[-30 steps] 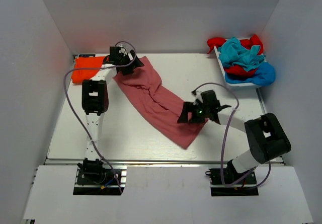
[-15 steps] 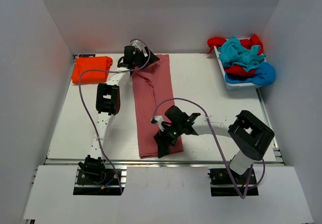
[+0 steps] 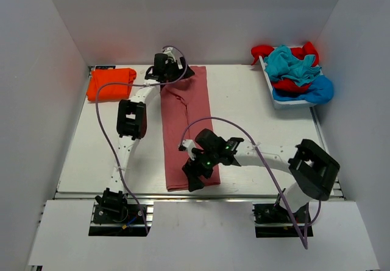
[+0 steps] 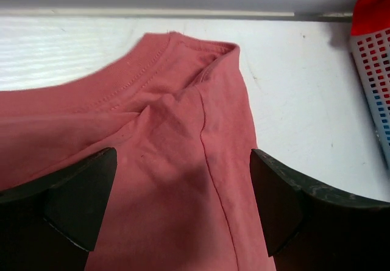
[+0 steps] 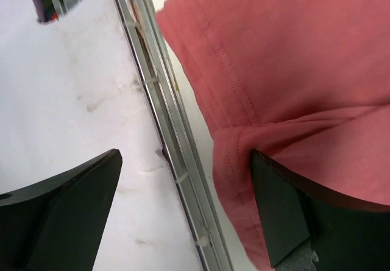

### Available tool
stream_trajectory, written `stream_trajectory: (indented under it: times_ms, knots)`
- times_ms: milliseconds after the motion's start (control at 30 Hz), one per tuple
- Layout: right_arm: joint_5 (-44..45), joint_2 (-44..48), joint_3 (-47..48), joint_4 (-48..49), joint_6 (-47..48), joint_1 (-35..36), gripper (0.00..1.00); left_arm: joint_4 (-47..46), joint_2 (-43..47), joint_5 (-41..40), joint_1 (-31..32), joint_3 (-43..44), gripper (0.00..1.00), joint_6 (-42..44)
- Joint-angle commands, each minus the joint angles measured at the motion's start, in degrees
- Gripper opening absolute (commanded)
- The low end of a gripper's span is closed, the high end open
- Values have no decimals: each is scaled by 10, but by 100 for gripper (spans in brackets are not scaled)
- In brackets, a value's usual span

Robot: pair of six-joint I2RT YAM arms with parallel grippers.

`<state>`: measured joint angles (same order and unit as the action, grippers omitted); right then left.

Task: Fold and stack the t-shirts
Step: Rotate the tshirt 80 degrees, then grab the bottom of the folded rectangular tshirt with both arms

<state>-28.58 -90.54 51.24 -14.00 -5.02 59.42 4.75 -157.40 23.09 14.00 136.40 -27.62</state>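
The dusty pink-red t-shirt point(image 3: 186, 125) lies as a long narrow strip from the back of the table to its front edge. My left gripper point(image 3: 175, 71) is open over its far end, with the fabric point(image 4: 183, 119) spread between the fingers and neither finger closed on it. My right gripper point(image 3: 194, 176) is open at the shirt's near end. In the right wrist view the stitched hem point(image 5: 286, 52) lies against the right finger point(image 5: 280, 210). A folded bright orange t-shirt point(image 3: 111, 82) lies at the back left.
A white basket point(image 3: 286, 102) at the back right holds a heap of red, teal and blue shirts point(image 3: 292, 67). The table's metal front rail point(image 5: 173, 161) runs between my right fingers. White walls close in the left, back and right sides.
The pink-red shirt swung from a diagonal lie to a straight strip running front to back. My right arm moved left and toward the front edge; my left gripper shifted right.
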Motion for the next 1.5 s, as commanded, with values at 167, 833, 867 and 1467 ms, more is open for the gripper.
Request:
stream_trajectory:
  times_ms: [167,833,867,1467]
  knots:
    - [107,117,-21,37,-72,9,90,93,298,-77,-7,-24,100,97]
    - [350,246,-175,-68,-238,-61,90,192,952,-134,126,-983,100,-91]
    - [321,238,-178,-64,-238,-66,88,198,974,-123,143,-1026,100,-116]
    - [174,190,-216,42,-259,-82,76,276,1024,-102,259,-1152,83,-191]
